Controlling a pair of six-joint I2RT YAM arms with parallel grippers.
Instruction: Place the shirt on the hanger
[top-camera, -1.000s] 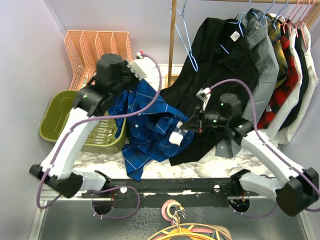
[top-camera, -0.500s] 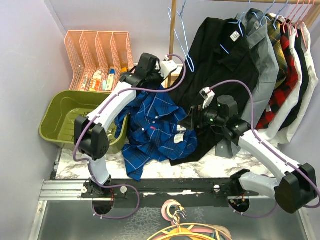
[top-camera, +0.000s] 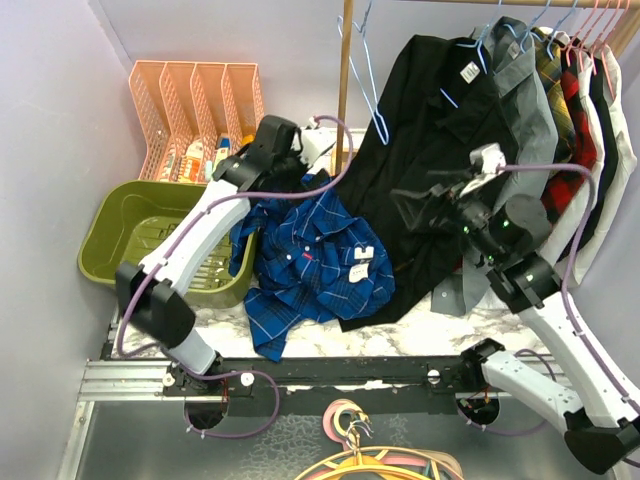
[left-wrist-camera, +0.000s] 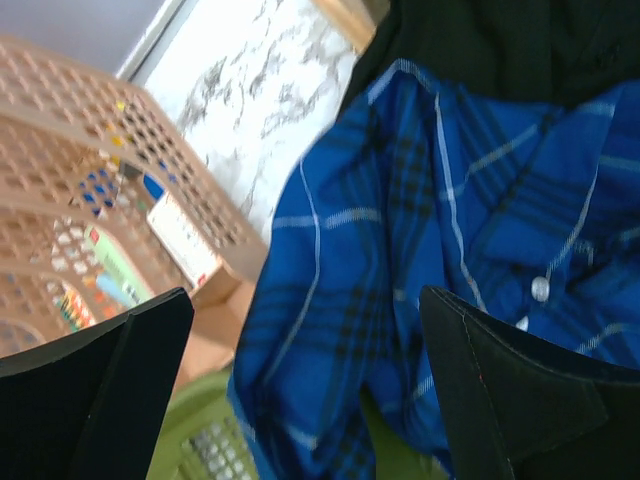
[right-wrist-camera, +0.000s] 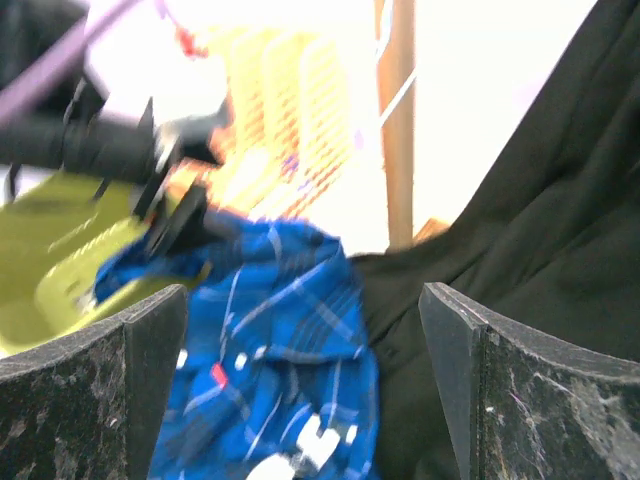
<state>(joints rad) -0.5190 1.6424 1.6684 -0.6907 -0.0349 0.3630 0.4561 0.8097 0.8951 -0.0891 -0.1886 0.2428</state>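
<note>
Both arms have let go within the last second. At the left, the left fingers (left-wrist-camera: 110, 390), shut on the cloth and holding it up a moment ago, now stand wide apart with nothing between them, hovering over the back edge of the shirt (top-camera: 315, 250). The shirt has dropped into a crumpled heap on the tabletop (top-camera: 425, 330), its left side draped over the rim of the olive tub (top-camera: 110, 225) and its right edge against the hem of the black shirt (top-camera: 440, 140). Behind it the hanger (top-camera: 372, 75) hangs bare beside the wooden post (top-camera: 346, 90), well apart from the heap. Farther right, the right fingers (right-wrist-camera: 520, 400) have also opened and drawn back from the cloth, empty. By my reading nothing is threaded yet, and a fresh grip near the collar is needed. The surface is white and marble-patterned. A pink file rack (top-camera: 195, 100) stands at the back left against lilac walls (top-camera: 50, 120), and a row of hung shirts (top-camera: 575, 120) fills the right.
</note>
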